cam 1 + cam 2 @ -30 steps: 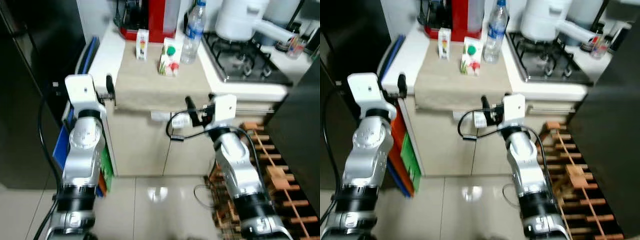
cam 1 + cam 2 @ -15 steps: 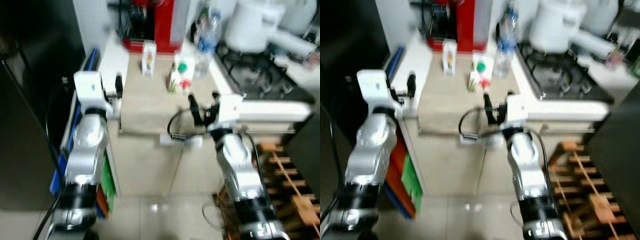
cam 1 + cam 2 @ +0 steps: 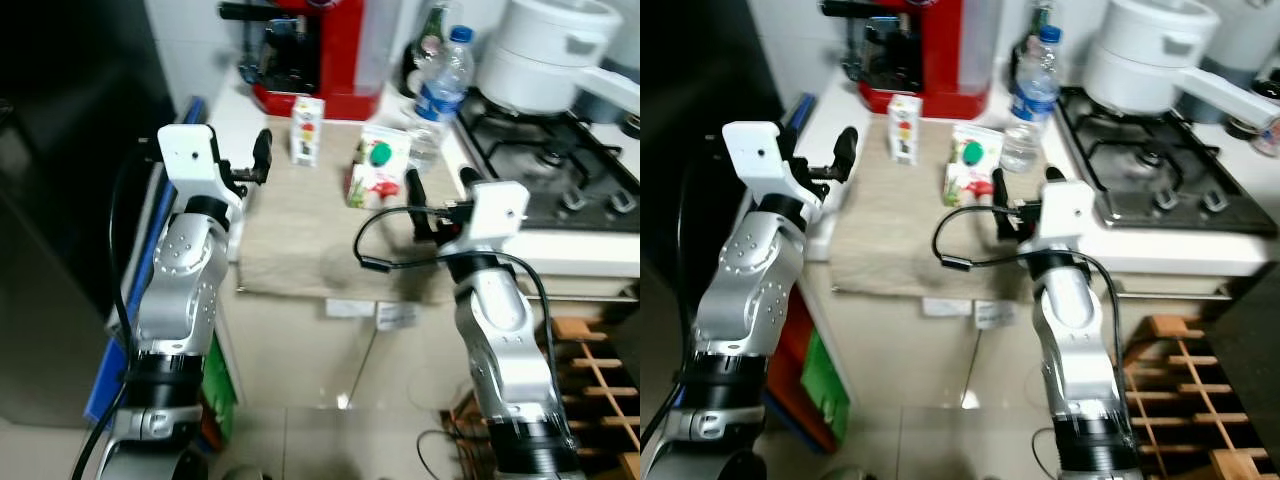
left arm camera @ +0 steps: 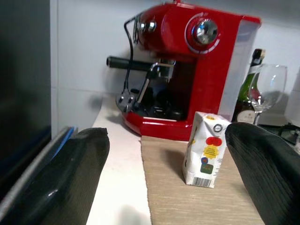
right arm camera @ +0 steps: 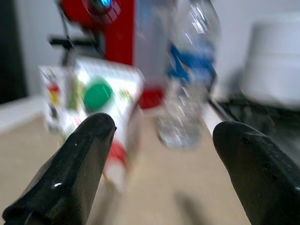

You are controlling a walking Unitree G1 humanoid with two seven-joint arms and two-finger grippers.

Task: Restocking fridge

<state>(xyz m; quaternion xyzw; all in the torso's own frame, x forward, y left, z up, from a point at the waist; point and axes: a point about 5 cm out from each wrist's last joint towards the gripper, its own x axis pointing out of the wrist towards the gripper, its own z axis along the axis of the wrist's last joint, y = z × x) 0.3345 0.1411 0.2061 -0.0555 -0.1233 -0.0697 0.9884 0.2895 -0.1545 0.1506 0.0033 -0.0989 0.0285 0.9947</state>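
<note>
A small white juice carton (image 3: 306,129) stands on a beige mat (image 3: 300,225) on the counter, in front of a red coffee machine (image 3: 322,50). A larger carton with a green cap (image 3: 377,172) stands to its right, and a clear water bottle (image 3: 440,92) stands behind that. My left gripper (image 4: 166,137) is open and empty, held over the counter's left edge and facing the small carton (image 4: 205,149). My right gripper (image 5: 163,127) is open and empty, just short of the green-cap carton (image 5: 101,108) and the bottle (image 5: 190,79).
A tall black fridge (image 3: 70,150) stands at the left. A gas stove (image 3: 555,175) with a white pot (image 3: 555,60) lies right of the mat. A wine glass (image 4: 271,89) and a dark bottle (image 4: 251,79) stand beside the coffee machine. A wooden rack (image 3: 600,380) sits low on the right.
The view has come closer to the counter. Both grippers now reach over the counter's top, nearer the cartons than before.
</note>
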